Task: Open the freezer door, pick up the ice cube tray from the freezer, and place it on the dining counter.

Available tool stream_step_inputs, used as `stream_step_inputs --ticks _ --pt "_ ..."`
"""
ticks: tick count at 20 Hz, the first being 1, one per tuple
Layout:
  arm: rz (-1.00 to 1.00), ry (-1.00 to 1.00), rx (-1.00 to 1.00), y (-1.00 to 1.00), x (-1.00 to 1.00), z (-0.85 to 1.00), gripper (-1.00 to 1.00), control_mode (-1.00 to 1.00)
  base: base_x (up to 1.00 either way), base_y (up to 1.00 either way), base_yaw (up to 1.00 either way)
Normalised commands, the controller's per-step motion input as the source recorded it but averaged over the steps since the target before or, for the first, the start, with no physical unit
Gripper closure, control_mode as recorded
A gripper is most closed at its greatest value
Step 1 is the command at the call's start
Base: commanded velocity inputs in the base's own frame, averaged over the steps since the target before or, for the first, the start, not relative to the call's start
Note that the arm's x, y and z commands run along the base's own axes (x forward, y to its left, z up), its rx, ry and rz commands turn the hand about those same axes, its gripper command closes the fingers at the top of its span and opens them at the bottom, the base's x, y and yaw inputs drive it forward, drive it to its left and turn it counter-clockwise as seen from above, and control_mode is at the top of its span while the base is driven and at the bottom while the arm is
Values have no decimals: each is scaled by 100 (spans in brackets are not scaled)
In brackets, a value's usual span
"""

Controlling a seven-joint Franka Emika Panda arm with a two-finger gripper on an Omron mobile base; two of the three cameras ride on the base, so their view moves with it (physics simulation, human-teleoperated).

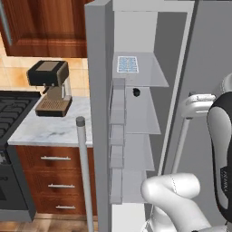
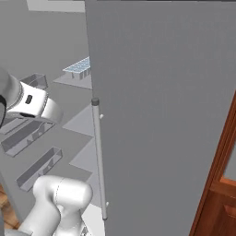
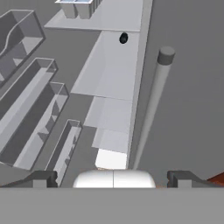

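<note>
- The gripper (image 3: pixel 113 177): we see its two dark fingertips spread wide at the bottom of the hand view, with nothing between them.
- Ahead of the hand, we look into the freezer (image 3: pixel 109 83), its pale shelves stacked one above another; a small dark object (image 3: pixel 124 38) rests on the second shelf from the top.
- The ice cube tray (image 1: pixel 127 64) lies flat on the topmost visible shelf, towards its front left, well apart from the hand.
- The freezer door (image 1: pixel 97 108) stands swung open, its bins (image 1: pixel 117 149) facing the shelves and its bar handle (image 1: pixel 84 172) on the outer face; the wider fridge door (image 2: pixel 166 110) is closed.
- A coffee machine (image 1: pixel 50 87) sits on the marble worktop (image 1: pixel 50 129) beyond.
- We judge the door-opening step complete and the reach for the tray in hand; the next move calls for raising the open hand to the top shelf, clear of the lower shelves, and closing across the tray's narrow side.
</note>
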Motion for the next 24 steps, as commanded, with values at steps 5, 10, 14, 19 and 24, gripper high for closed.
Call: stream_step_inputs --ticks 5,10,14,19,24 --pt "0 0 0 0 0 0 -100 100 26 49 0" --pt "0 0 0 0 0 0 -100 100 4 9 0" --pt "-1 0 0 0 -5 4 -100 -100 0 0 0" --pt "-14 -1 10 8 -22 72 -100 -100 0 0 0" --pt "-16 -1 29 2 -19 73 -100 -100 0 0 0"
